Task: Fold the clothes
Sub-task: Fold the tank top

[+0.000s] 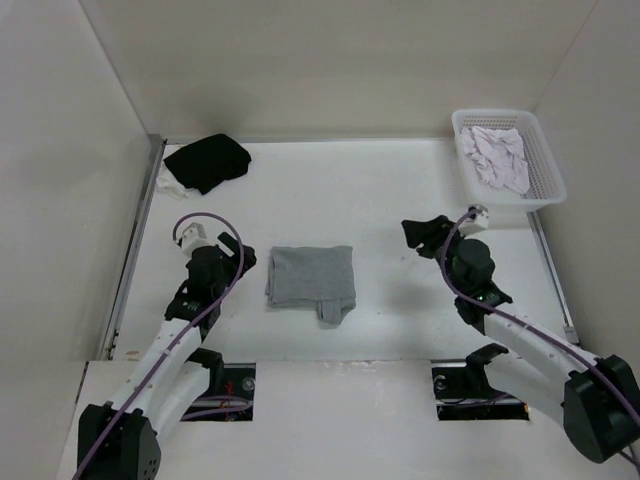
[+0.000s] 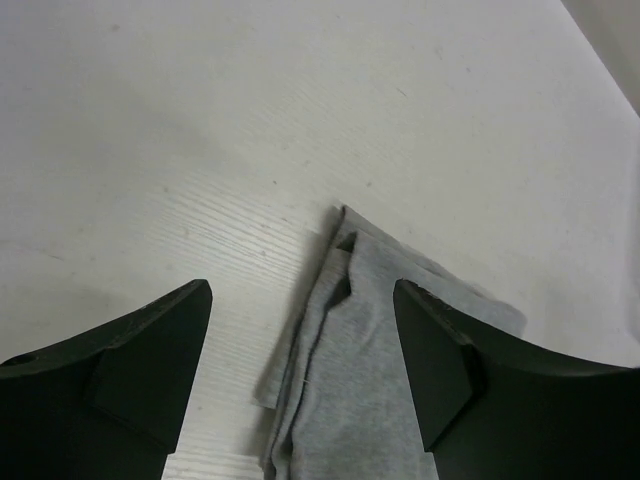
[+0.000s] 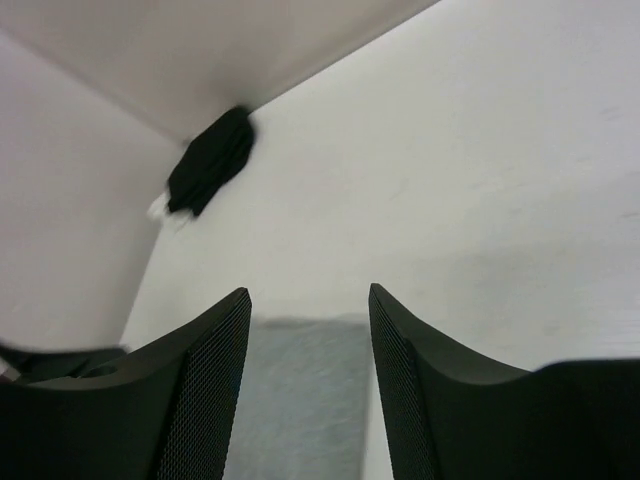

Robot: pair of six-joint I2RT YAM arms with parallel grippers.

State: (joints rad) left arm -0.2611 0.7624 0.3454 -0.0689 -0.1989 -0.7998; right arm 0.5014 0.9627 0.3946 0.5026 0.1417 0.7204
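The grey T-shirt (image 1: 311,277) lies mid-table as a compact, layered rectangle between the 2 arms, with 1 small flap poking out of its near edge. The left gripper (image 2: 302,290) hangs just beside the shirt's left edge, jaws wide apart and holding nothing. The right gripper (image 3: 308,292) stands well apart on the right, jaws also spread and empty. The fold looks close to finished, so the step in hand is likely clearing away or tidying that flap. To do it well, the left arm should rise straight off before swinging, so neither finger catches the stacked edges seen in its wrist view. If the flap is tucked, pinch only the flap and fold it over without dragging the pile. Counted: 1 grey T-shirt, 1 black garment (image 1: 208,162) in the far left corner, 1 white basket (image 1: 545,160) far right, 1 heap of pale cloth (image 1: 498,155) inside it, and 2 grippers.
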